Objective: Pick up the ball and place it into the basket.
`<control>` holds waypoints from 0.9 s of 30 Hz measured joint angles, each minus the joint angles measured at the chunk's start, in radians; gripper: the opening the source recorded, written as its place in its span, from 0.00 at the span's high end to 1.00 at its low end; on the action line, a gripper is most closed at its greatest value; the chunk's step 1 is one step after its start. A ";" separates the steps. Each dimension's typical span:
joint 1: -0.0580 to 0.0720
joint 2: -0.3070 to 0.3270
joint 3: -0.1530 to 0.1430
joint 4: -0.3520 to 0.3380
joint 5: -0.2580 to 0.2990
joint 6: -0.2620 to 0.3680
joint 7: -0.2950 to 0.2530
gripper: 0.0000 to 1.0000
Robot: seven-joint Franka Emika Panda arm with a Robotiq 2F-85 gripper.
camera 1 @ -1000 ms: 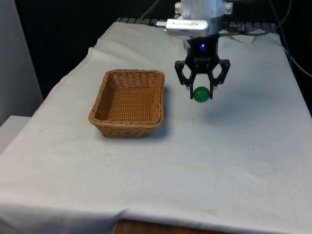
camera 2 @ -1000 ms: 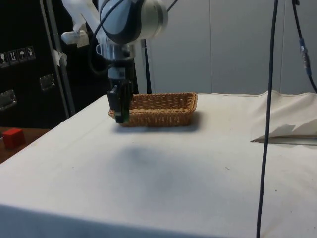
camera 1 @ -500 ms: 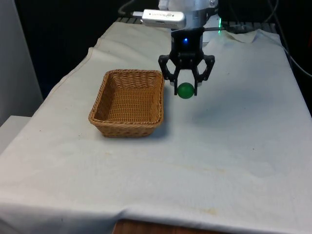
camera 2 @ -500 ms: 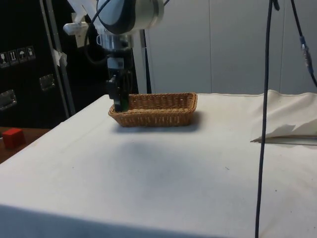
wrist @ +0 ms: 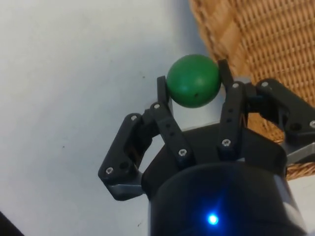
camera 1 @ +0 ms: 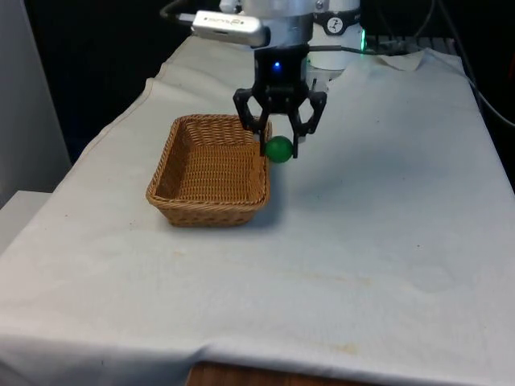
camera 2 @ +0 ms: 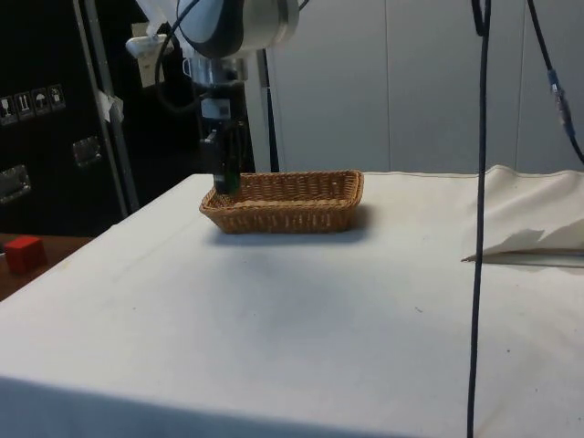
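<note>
A small green ball (camera 1: 279, 149) (wrist: 193, 80) hangs in the air, with my gripper (camera 1: 278, 147) (wrist: 193, 83) shut on it. A rectangular brown wicker basket (camera 1: 211, 170) (camera 2: 288, 202) (wrist: 266, 54) rests on the white cloth at the front view's left. The ball is just above the basket's rim on the side toward the front view's right. In the side view my gripper (camera 2: 224, 179) hovers over the basket's end nearest the dark cabinets. Nothing lies inside the basket where its floor shows.
White cloth (camera 1: 378, 241) covers the table, with open room at the front view's right and near edge. A red block (camera 2: 23, 252) sits off the table at the side view's left edge. A black cable (camera 2: 476, 219) hangs down in the side view.
My gripper has carried the ball toward the front view's left and a little higher, from open cloth to the basket's rim. The basket has stayed put.
</note>
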 measured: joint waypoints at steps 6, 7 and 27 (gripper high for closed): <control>-0.010 0.020 -0.019 0.010 0.025 0.000 -0.028 0.97; -0.011 0.024 -0.022 0.011 0.030 0.000 -0.033 0.97; -0.045 0.100 -0.088 0.047 0.147 -0.003 -0.156 0.97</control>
